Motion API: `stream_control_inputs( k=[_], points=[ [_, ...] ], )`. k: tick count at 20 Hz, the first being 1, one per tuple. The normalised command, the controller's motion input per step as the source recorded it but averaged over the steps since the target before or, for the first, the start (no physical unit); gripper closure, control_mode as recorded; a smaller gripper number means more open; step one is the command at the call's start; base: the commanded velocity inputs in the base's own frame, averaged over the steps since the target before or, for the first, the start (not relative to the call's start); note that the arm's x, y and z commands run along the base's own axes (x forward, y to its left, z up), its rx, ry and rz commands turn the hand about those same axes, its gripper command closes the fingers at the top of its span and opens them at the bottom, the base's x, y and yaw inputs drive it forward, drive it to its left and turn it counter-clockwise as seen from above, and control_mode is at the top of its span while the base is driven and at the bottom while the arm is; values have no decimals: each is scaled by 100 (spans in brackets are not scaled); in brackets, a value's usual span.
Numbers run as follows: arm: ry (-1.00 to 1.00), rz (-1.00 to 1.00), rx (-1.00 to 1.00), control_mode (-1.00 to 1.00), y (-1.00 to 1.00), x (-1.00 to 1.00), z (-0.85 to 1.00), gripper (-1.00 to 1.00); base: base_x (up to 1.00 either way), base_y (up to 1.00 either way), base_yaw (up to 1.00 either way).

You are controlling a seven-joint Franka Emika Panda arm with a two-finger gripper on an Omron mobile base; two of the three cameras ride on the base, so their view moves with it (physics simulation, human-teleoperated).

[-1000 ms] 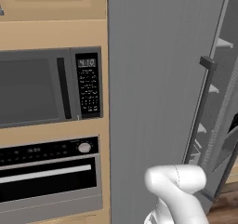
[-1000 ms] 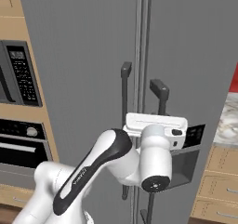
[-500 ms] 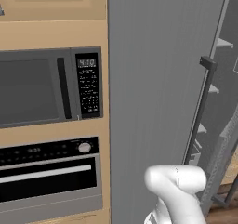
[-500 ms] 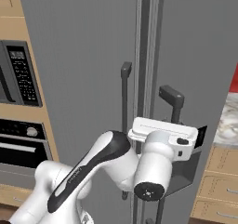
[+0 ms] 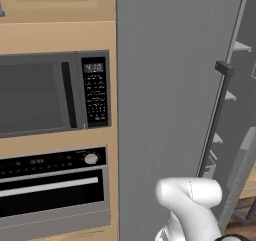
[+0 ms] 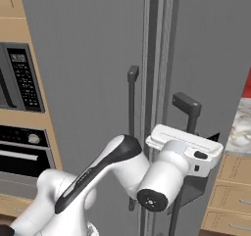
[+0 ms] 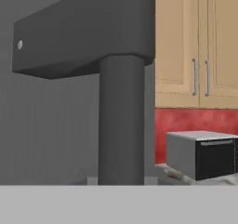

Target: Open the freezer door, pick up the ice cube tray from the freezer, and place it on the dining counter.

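Grey freezer door stands ajar, its dark bar handle upright.

Light is even and soft in all views, without glare or strong shadows. The rendering is flat; edges look slightly soft and blocky, most in the hand view.

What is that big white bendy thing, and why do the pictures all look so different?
The white bendy thing is a robot arm in a pretend kitchen. Two cameras ride behind it, one on each side, so you see the same place twice. On one side is a microwave with an oven under it. The tall grey thing is the freezer door, swung a little way open. The third camera sits on the robot's hand, very close to the door's dark bar handle. The hand is up against that handle, but its jaws are hidden, so I cannot tell if they are gripping it.
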Motion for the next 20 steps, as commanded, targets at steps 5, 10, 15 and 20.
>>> stream_control_inputs(
  k=[5,10,15,20],
  points=[
    [0,-15,0,-100,-60,-51,0,100,0,0,0],
    [0,-17,0,-100,-56,-52,0,100,0,0,0],
    [0,-16,0,-100,-54,-46,0,100,0,0,0],
    [0,-7,0,-100,-48,-27,0,100,0,0,0]
  ],
)
